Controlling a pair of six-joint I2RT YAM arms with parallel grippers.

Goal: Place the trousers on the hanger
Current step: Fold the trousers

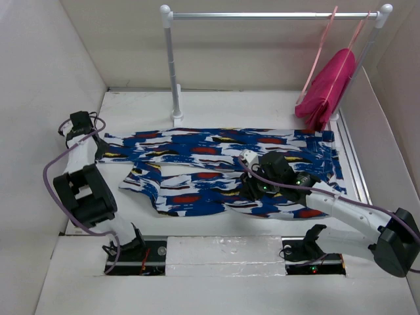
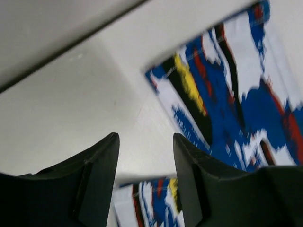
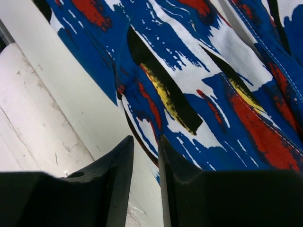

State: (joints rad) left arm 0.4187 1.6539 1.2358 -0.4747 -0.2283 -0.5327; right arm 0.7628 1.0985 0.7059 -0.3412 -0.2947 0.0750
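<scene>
The trousers (image 1: 210, 154), in a blue, white and red print, lie spread flat across the table. My left gripper (image 1: 80, 125) is open and empty beside their far-left end. In the left wrist view its jaws (image 2: 146, 137) stand wide apart over bare table, with the print (image 2: 236, 94) to the right and below. My right gripper (image 1: 257, 187) sits low over the trousers' near middle. In the right wrist view its jaws (image 3: 146, 139) stand narrowly apart at the cloth's edge (image 3: 199, 71), and table shows between them. The light-pink hanger (image 1: 319, 56) hangs on the rail at the back right.
A silver rail (image 1: 262, 14) on white posts (image 1: 174, 72) spans the back. A magenta-pink garment (image 1: 328, 85) hangs at its right end. White walls close in on the left, back and right. A raised white ledge (image 1: 223, 252) runs along the near edge.
</scene>
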